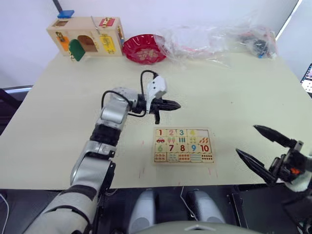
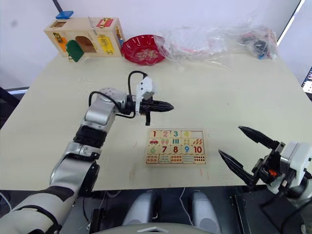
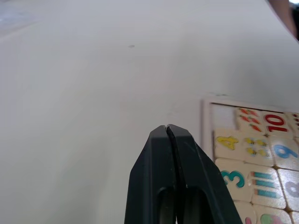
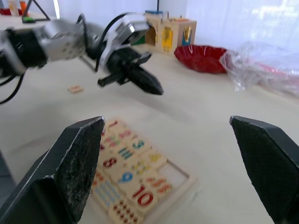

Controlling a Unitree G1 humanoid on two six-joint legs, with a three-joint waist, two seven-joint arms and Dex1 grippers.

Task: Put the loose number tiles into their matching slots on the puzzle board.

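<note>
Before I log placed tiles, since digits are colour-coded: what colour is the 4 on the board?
Yellow: the 4 tile on the puzzle board shows best in the left wrist view.

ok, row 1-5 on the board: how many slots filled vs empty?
filled slots: 4
empty slot: 1
total: 5

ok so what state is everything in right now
left gripper: jaws shut, empty, beside the board
right gripper: jaws wide open, empty
puzzle board: 1 to 4 seated, one top-row slot bare
loose tile: flat on the table, off the board
latch box: green door swung open
</note>
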